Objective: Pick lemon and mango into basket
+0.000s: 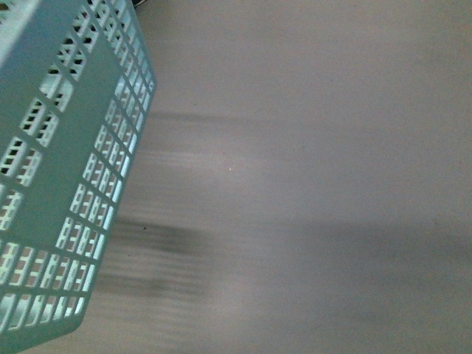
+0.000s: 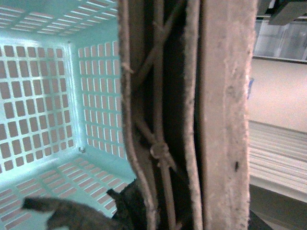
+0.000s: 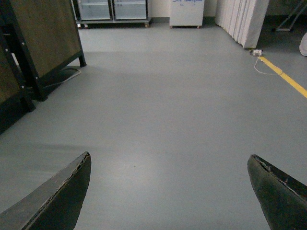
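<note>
Basket (image 1: 74, 173) is on the left, no lemon or mango in sight, handle (image 2: 225, 120) right up against my left gripper (image 2: 91, 215) (can't tell if it's clamped, guessing it's for carrying), right gripper (image 3: 170, 191) spread wide over bare floor (image 3: 168, 96).

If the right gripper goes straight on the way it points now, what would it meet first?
Probably only the bare grey floor: the right gripper is open and nothing stands near ahead, though depth is unclear.
</note>
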